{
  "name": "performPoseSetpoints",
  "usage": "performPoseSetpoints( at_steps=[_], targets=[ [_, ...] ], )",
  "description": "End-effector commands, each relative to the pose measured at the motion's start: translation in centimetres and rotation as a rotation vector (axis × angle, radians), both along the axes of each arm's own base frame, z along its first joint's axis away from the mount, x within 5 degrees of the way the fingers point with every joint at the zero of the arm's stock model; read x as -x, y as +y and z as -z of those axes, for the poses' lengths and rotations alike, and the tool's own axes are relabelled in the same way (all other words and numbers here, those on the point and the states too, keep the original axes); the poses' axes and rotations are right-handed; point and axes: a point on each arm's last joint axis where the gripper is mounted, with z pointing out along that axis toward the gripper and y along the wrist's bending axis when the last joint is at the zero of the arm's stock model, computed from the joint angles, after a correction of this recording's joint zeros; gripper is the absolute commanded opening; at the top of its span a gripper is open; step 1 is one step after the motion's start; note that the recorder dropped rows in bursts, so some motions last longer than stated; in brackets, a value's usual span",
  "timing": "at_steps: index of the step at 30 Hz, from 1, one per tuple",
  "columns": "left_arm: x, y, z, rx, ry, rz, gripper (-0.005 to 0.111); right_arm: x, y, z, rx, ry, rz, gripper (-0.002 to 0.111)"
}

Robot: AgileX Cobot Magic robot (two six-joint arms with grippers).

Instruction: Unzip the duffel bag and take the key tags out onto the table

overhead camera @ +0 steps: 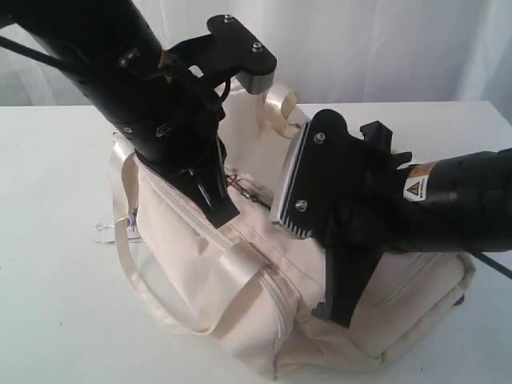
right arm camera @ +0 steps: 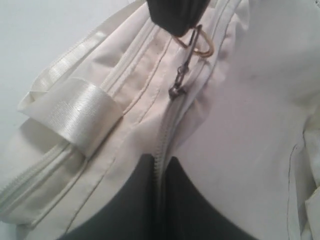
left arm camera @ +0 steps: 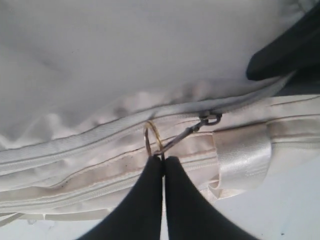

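Observation:
The cream-white duffel bag (overhead camera: 264, 328) lies on the white table (overhead camera: 56, 312), its top zipper (right arm camera: 167, 125) still closed along the part I see. My left gripper (left arm camera: 163, 159) is shut on the brass ring (left arm camera: 151, 136) of the zipper pull (left arm camera: 192, 130), at the bag's top middle (overhead camera: 224, 210). My right gripper (right arm camera: 160, 162) is shut on the bag's zipper seam a little further along; in the exterior view it (overhead camera: 336, 308) presses into the bag's right half. The key tags are hidden.
A shiny strap handle (overhead camera: 240, 272) loops over the bag's near side, and another (overhead camera: 280, 108) stands behind. A small paper tag (overhead camera: 128, 226) hangs at the bag's left end. Bare table lies to the left and in front.

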Motion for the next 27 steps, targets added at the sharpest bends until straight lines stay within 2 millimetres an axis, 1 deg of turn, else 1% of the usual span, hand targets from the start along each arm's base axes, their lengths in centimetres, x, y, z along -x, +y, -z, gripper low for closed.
performPoseSetpoints(
  at_steps=[1, 6, 10, 14, 18, 22, 24, 27],
  targets=[
    [-0.1, 0.6, -0.6, -0.028, -0.043, -0.003, 0.0, 0.4, -0.2, 0.1, 0.027, 0.017, -0.015, 0.0],
    [-0.6, 1.0, -0.7, -0.061, -0.087, -0.053, 0.0, 0.7, -0.7, 0.1, 0.083, 0.001, -0.044, 0.0],
    [-1.2, 1.6, -0.7, -0.076, -0.109, -0.094, 0.0, 0.8, -1.0, 0.1, 0.093, 0.02, -0.014, 0.0],
    [-2.7, 3.2, -0.7, -0.072, -0.099, -0.179, 0.0, 0.3, -2.1, 0.1, 0.161, 0.02, 0.104, 0.0],
    [-3.5, 4.3, -0.7, -0.079, -0.09, -0.223, 0.0, -0.2, -3.2, 0.2, 0.233, -0.001, 0.207, 0.0],
    [-3.3, 4.7, -0.5, -0.126, -0.07, -0.23, 0.0, -0.7, -4.2, 0.2, 0.287, -0.024, 0.322, 0.0],
    [-3.2, 5.0, -0.7, -0.147, -0.077, -0.235, 0.0, -1.0, -4.5, 0.2, 0.287, -0.026, 0.389, 0.0],
    [-2.8, 5.7, -1.3, -0.16, -0.092, -0.249, 0.0, -1.0, -4.7, 0.2, 0.287, -0.026, 0.409, 0.0]
  ],
)
